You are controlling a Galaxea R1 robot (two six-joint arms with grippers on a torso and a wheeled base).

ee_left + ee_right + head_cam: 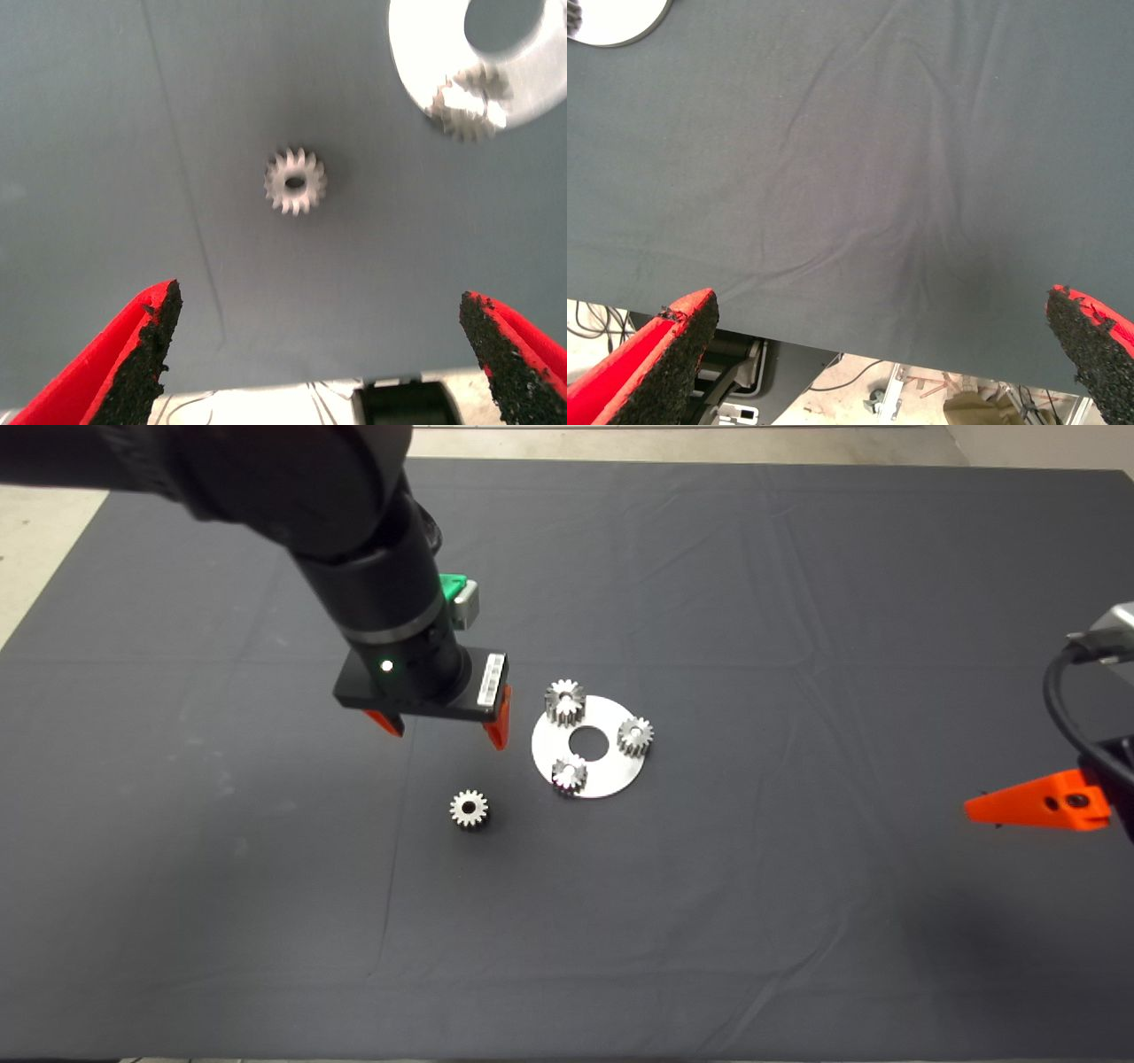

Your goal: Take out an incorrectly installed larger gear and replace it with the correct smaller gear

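Left tool (pixel 440 732) hovers spread above the smaller gear (pixel 469 809).

On the mat (pixel 797 912), the disc (pixel 592 771) sits at centre with three gears on it; a fourth gear (pixel 469 809) lies to its lower left.

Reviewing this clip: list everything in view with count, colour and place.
Mat: one, dark grey, covers the table.
Disc: one, silver with a round centre hole, mid-mat.
Larger gear: one, silver, coarse teeth, on the disc's far-left rim.
Small gears on the disc: two, silver, at its right and near-left rim.
Smaller gear: one, silver, loose on the mat, left of the disc.
Left gripper: red fingers open, hovering above the mat beyond the loose gear.
Right gripper: red fingers open, parked at the mat's right edge.
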